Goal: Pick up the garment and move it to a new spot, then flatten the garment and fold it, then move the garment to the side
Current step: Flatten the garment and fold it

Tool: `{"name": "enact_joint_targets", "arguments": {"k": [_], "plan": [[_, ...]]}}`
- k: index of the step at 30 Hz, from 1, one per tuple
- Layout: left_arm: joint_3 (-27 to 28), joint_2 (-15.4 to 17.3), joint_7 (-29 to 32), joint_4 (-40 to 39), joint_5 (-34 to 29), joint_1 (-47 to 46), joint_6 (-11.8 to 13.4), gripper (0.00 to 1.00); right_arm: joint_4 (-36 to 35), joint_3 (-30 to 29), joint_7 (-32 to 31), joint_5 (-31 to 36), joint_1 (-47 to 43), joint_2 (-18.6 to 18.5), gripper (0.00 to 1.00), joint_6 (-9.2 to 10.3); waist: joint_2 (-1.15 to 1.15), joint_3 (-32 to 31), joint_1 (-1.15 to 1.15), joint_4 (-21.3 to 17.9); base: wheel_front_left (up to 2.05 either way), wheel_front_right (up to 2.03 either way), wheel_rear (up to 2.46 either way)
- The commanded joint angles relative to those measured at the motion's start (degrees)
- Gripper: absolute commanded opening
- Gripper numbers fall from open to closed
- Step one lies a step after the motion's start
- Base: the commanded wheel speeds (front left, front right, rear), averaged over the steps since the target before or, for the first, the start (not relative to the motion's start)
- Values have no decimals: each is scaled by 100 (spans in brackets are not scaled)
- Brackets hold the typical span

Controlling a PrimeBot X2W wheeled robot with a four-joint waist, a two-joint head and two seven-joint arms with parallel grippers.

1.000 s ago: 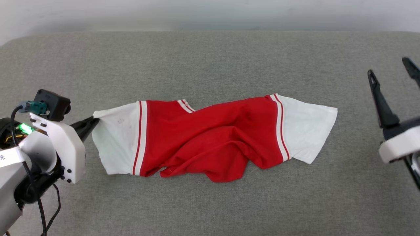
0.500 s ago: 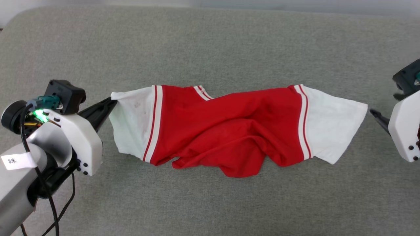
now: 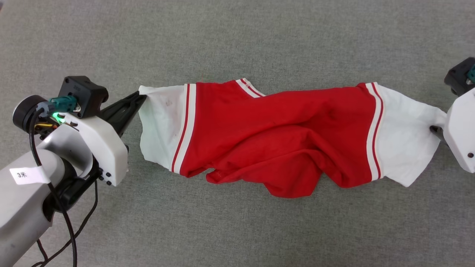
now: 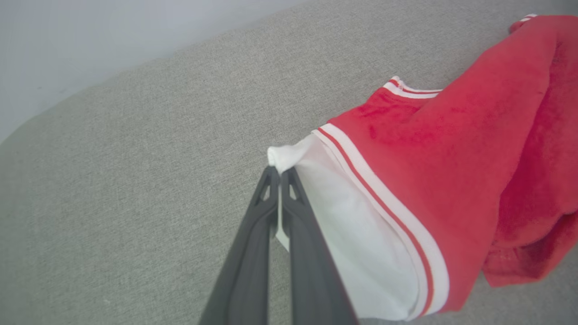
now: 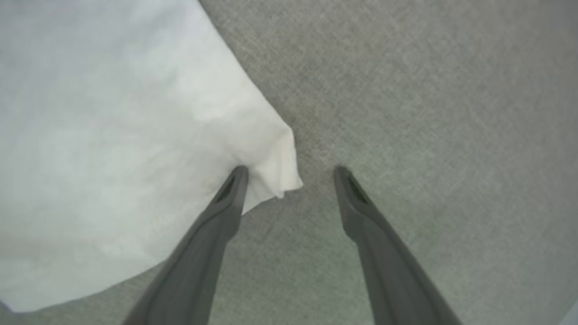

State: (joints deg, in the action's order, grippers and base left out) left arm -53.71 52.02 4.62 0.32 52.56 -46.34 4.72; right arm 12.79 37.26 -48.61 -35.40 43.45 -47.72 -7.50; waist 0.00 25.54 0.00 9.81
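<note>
The garment (image 3: 282, 137), a crumpled red shirt with white sleeves and red-white trim, lies stretched left to right on the grey surface. My left gripper (image 3: 141, 98) is shut on the far corner of the left white sleeve (image 4: 361, 234); in the left wrist view its tips (image 4: 280, 171) pinch a small fold of white cloth. My right gripper (image 3: 435, 129) sits at the tip of the right sleeve (image 3: 404, 141). In the right wrist view it (image 5: 291, 172) stands open, with the sleeve's corner (image 5: 135, 135) between the fingers and resting against the left one.
Grey woven upholstery (image 3: 237, 230) runs under and all around the shirt. A black cable (image 3: 70, 230) hangs from my left forearm at the lower left. A pale wall (image 4: 90, 36) lies past the surface's rounded edge.
The head camera has tilted down and closer, so the shirt looks larger. My right gripper came in from the right to the right sleeve's corner. My left gripper keeps its hold.
</note>
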Motion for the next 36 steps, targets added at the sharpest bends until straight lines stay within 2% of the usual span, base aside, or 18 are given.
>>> {"name": "enact_joint_targets", "arguments": {"k": [1, 7, 8, 9, 12, 23, 31, 36], "plan": [[13, -32, -41, 23, -23, -81, -14, 0, 125, 194, -10, -54, -104, 86, 100, 2, 0, 77, 0, 43, 0, 0, 0], [1, -90, -67, 161, -7, -116, -94, 0, 313, 801, -158, -381, -347, 164, 100, -33, 0, 135, 0, 39, 0, 0, 0], [0, -85, -75, 188, -5, -115, -102, 0, 294, 882, -138, -404, -332, 155, 80, -35, 0, 119, 0, 20, 0, 0, 0], [-2, -80, -85, 211, 0, -109, -103, 0, 280, 938, -106, -436, -308, 141, 0, -35, 0, 100, 0, 1, 0, 0, 0], [-10, -76, -94, 277, 16, -102, -143, 0, 266, 960, 152, -463, -101, 105, 0, -27, 0, 20, 0, -64, 0, 0, 0], [157, 100, -348, 312, 62, -53, -102, 0, 222, 468, 2008, -381, 496, 234, 0, 4, 0, -682, 0, -372, 0, 0, 0], [466, 342, -622, -215, -74, -264, 201, 0, 41, -218, 3040, -129, 658, 265, 0, 4, 0, -1159, 0, -559, 0, 0, 0], [711, 495, -653, -686, -209, -582, 394, 0, -211, -817, 3369, 148, 748, 353, 0, 4, 0, -1343, 0, -624, 0, 0, 0]]}}
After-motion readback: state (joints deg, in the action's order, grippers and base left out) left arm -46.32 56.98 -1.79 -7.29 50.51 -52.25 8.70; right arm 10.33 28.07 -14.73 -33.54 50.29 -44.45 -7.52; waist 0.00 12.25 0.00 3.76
